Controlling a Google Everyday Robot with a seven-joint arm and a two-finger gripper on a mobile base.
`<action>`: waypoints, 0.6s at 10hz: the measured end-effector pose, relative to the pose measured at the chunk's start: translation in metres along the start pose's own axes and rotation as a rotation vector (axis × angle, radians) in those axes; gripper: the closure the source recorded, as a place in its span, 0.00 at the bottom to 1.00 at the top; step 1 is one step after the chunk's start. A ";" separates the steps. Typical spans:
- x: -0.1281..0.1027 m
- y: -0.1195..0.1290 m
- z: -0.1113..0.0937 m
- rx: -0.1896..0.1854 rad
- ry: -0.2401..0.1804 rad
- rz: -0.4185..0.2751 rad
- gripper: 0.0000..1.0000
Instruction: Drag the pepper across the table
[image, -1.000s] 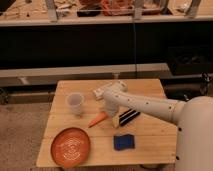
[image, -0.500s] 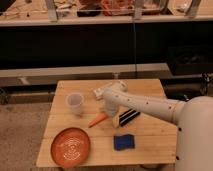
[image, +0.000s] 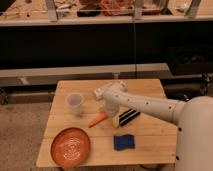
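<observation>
The pepper (image: 98, 119) lies near the middle of the tabletop (image: 152, 140), its thick end right at the gripper (image: 109, 111), which reaches down from the frame's right. Whether the gripper pinches it cannot be told. An orange plate (image: 71, 146) sits lower left.

Claw (image: 108, 111) at desk (image: 150, 95) centre; round it we see clear cup (image: 75, 102) at 9 o'clock, orange plate (image: 71, 146) at 7, blue sponge (image: 124, 142) at 5, striped pkt (image: 127, 117) at 4, white obj (image: 101, 92) at 12.
</observation>
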 end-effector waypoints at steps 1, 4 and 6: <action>0.000 0.000 0.000 0.000 0.000 0.000 0.30; 0.001 0.001 -0.001 -0.001 0.000 0.002 0.50; 0.002 0.001 -0.004 0.000 0.001 0.004 0.50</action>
